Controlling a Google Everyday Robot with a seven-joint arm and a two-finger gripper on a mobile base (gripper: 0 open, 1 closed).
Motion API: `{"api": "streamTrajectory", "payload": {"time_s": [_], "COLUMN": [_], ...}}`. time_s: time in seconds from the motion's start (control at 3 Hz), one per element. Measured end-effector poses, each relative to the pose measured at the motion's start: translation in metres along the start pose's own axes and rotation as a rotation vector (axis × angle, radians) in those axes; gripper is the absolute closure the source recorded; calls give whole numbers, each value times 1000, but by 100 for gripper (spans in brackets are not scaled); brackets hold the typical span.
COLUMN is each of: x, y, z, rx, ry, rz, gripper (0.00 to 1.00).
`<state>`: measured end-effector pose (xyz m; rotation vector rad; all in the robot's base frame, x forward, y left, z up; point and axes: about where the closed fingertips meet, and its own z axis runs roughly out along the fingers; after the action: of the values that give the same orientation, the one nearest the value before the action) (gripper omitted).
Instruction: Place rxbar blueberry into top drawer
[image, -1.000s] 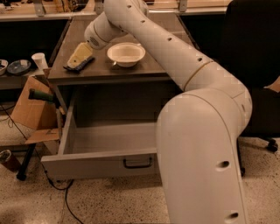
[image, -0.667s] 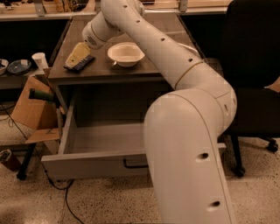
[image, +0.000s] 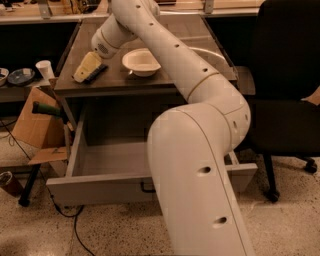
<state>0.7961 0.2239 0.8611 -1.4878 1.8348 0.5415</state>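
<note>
The robot's arm fills the foreground of the camera view. Its thick near link covers the right part of the top drawer (image: 100, 186), and only a dark sliver of the drawer handle (image: 146, 189) shows at the arm's left edge. Farther up, the arm crosses over the table (image: 165, 82) and hides part of its surface.

The gripper (image: 84, 71) is a pale wedge angled down onto the table's front left corner. Whether it is clamped shut or open cannot be told. The rxbar blueberry (image: 96, 73) is a thin dark strip lying flat on the tabletop, right against the gripper's right edge. Its print is too small to read, and it is not being held.

A white bowl (image: 141, 61) sits on the table near the gripper's right. The drawer stands pulled out well below the gripper, under the tabletop. A cardboard box (image: 36, 125) is below and left of the gripper, and a black chair (image: 287, 75) is far to its right.
</note>
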Motion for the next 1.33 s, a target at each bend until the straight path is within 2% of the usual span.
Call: {"api": "streamTrajectory", "payload": {"time_s": [0.33, 0.67, 1.33], "x": [6, 6, -3], "y": [6, 9, 11], "z": [4, 8, 28], "rx": [-27, -25, 9], "ry": [11, -11, -68], "rz": [10, 37, 100], "gripper": [0, 0, 0]}}
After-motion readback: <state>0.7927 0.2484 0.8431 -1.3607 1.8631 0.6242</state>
